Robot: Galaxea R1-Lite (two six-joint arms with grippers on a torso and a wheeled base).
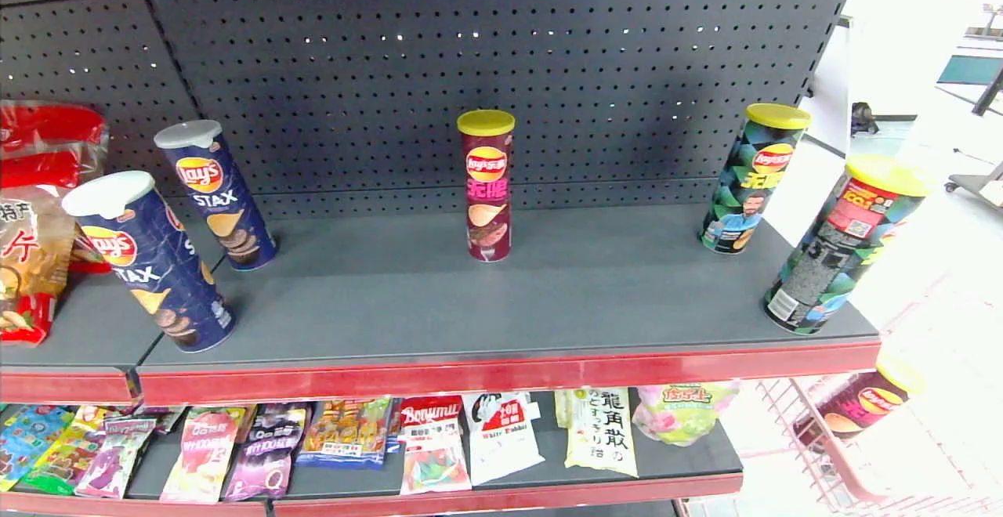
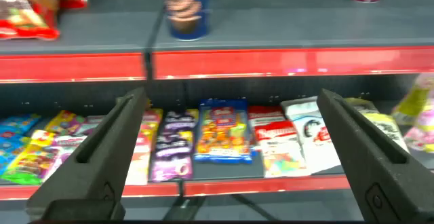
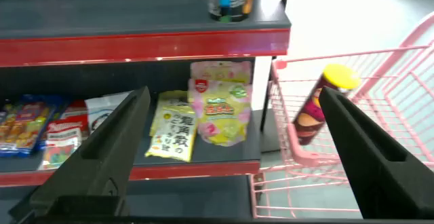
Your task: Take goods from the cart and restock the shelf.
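The left gripper [image 2: 231, 96] stands with its jaws spread wide and nothing between them, facing the front of the lower shelf [image 2: 258, 185] and its row of packets [image 2: 220, 132]. The right gripper [image 3: 234, 94] is likewise spread and holds nothing. It is level with the right end of the same shelf, with the cart [image 3: 380, 68] just beside that end.

Goods to be stocked: one cart can [image 3: 319, 108], maroon with a yellow lid, sits tilted inside the pink wire cart, lid uppermost. It appears to lean on the wire side, though the contact is not clear. It is apart from both grippers.

Upper shelf [image 1: 548, 298], grey deck with a red front lip, carries five upright cans:
- Two blue cans [image 1: 149, 262] with white lids stand at the left, one near the front edge and one behind it.
- A maroon can [image 1: 487, 186] with a yellow lid stands alone at the centre, towards the back.
- Two patterned cans [image 1: 752, 178] with yellow lids stand at the right end, one at the back and one at the front corner.

All are well apart from one another. Bags [image 1: 39, 211] occupy the neighbouring bay on the left. A dark pegboard [image 1: 470, 55] backs the shelf
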